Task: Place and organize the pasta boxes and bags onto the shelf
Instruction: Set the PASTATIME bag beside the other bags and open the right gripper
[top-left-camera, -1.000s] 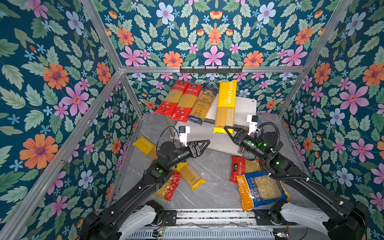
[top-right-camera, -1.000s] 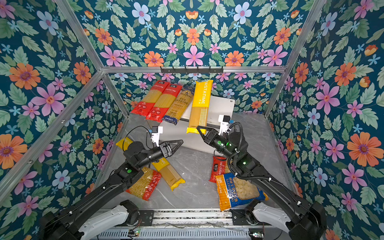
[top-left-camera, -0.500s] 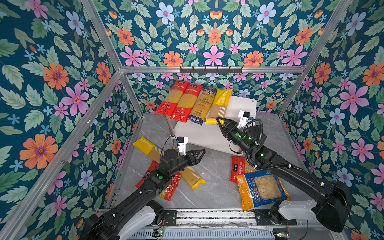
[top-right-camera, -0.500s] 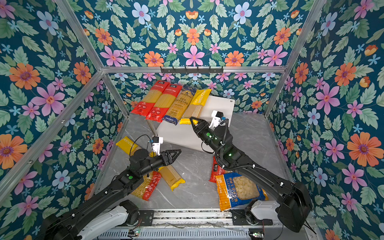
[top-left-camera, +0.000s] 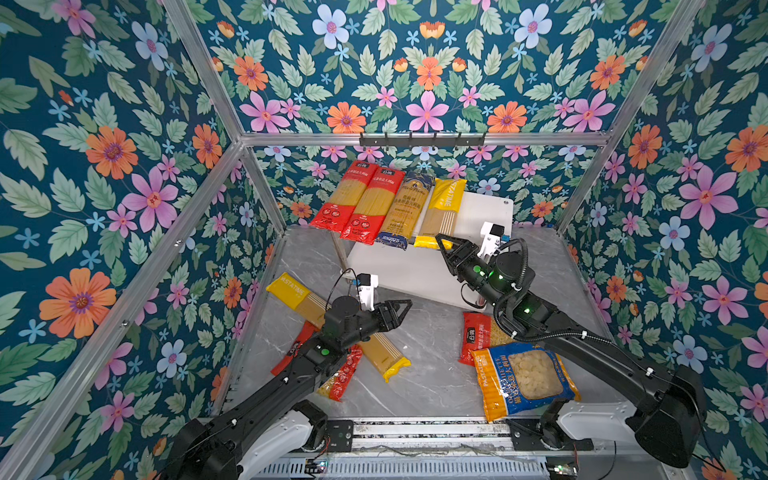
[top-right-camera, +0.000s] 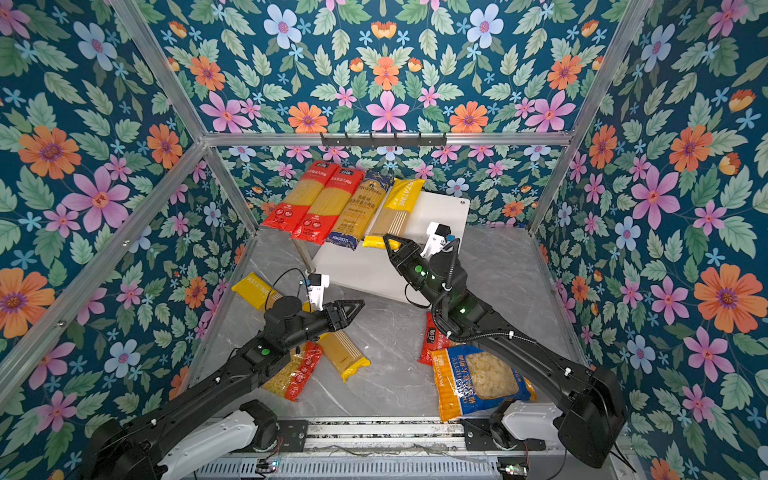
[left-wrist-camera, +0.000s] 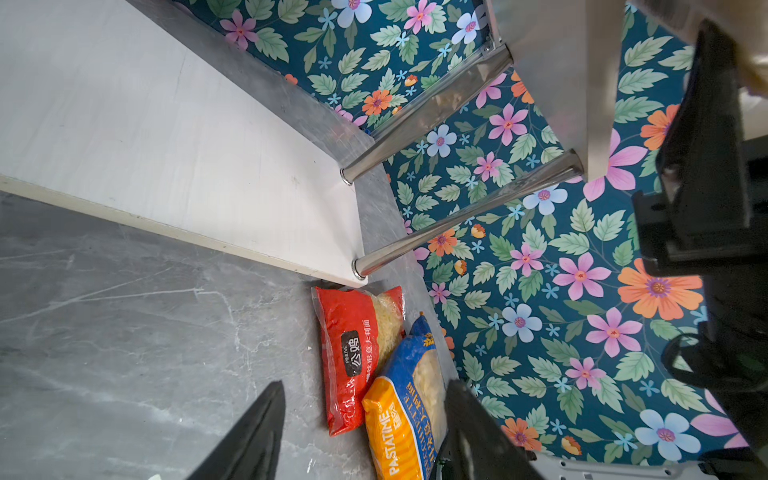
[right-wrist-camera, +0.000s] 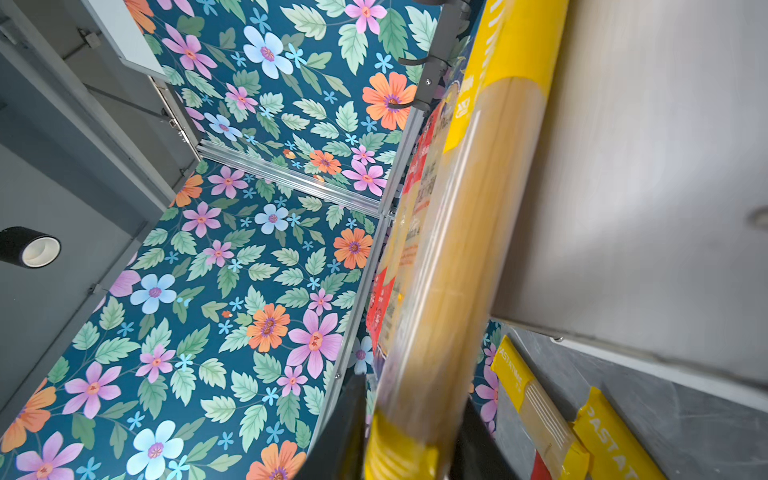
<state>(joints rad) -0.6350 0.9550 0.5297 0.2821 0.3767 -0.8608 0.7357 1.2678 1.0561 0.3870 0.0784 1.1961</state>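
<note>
The white shelf (top-left-camera: 486, 212) (top-right-camera: 444, 212) stands at the back. Across its top tier lie two red spaghetti packs (top-left-camera: 361, 199), a navy-gold one (top-left-camera: 407, 208) and a yellow PASTATIME pack (top-left-camera: 440, 212) (right-wrist-camera: 478, 232). My right gripper (top-left-camera: 441, 243) (right-wrist-camera: 411, 388) holds that yellow pack's near end. My left gripper (top-left-camera: 401, 309) (left-wrist-camera: 365, 382) hangs open and empty over the table. On the table lie two yellow packs (top-left-camera: 291, 291) (top-left-camera: 384, 355), a red macaroni bag (top-left-camera: 345, 374) partly under the left arm, another red macaroni bag (top-left-camera: 478, 336) (left-wrist-camera: 353, 353) and the blue-orange shells bag (top-left-camera: 523, 378) (left-wrist-camera: 407, 407).
A black hook rail (top-left-camera: 422, 139) hangs on the back frame above the shelf. Floral walls with aluminium posts close in three sides. The shelf's chrome legs (left-wrist-camera: 428, 112) rise from its bare lower tier (top-left-camera: 407, 270). A metal rail (top-left-camera: 415, 432) runs along the front edge.
My right gripper laid the yellow pack, held upright a second ago, flat on the shelf top beside the navy-gold pack, and its jaws widened. My left gripper sank lower and nearer the front.
</note>
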